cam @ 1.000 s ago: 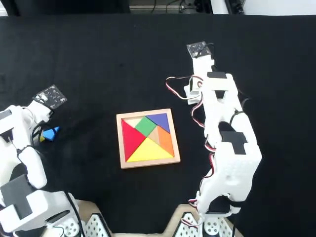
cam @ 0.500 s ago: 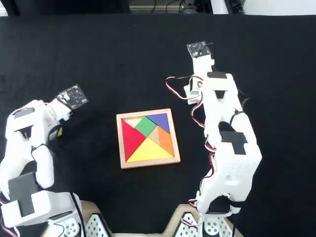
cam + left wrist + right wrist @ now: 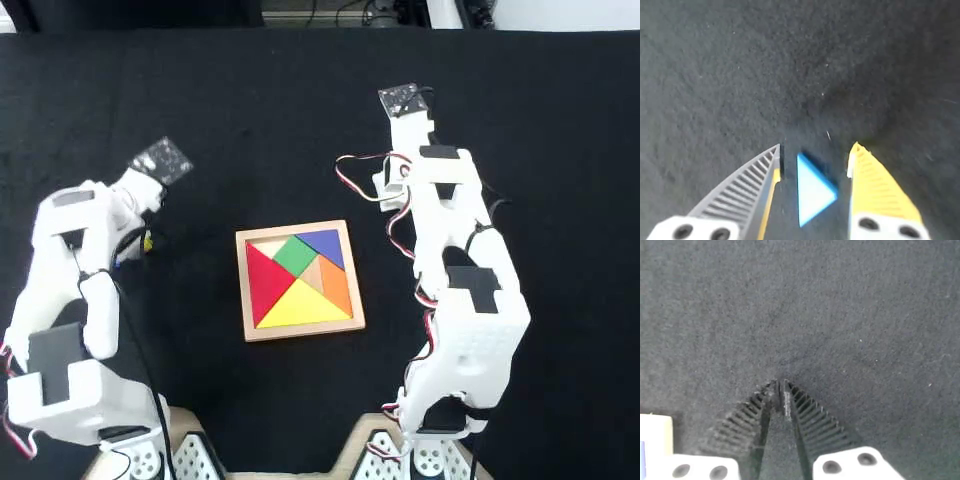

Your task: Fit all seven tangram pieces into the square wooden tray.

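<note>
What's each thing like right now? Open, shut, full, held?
Tray: partly filled, some bare wood showing.
Left end effector: part open around the triangle.
Triangle: blue, not held, off the tray.
Right end effector: shut, empty, over the cloth.

Nothing in view can be read: no words, numbers, labels or signs. Two small dark plates [image 3: 161, 160] carry pale specks that are too small to make out as letters. One plate is toward the left edge of the counter [image 3: 250, 110], the other nearer its far edge.
</note>
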Robot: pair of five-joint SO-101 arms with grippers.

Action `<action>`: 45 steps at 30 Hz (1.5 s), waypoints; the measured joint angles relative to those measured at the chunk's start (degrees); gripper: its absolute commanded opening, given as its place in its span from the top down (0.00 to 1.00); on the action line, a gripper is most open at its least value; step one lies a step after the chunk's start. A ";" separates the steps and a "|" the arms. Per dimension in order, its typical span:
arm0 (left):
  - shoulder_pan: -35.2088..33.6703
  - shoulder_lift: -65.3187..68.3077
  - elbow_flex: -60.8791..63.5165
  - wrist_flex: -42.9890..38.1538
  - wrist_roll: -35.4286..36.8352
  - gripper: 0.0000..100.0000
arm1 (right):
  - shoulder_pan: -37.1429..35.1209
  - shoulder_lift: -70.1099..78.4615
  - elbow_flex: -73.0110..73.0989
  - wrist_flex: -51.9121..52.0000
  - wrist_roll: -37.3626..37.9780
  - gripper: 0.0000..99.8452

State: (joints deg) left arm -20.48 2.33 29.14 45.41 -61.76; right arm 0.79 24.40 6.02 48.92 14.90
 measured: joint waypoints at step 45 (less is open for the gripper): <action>-7.56 21.27 -25.05 26.81 -8.18 0.78 | 0.00 0.00 0.00 0.00 0.00 0.99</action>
State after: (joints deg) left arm -28.04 23.60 4.09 72.22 -69.93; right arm 0.79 24.40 6.02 48.92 14.90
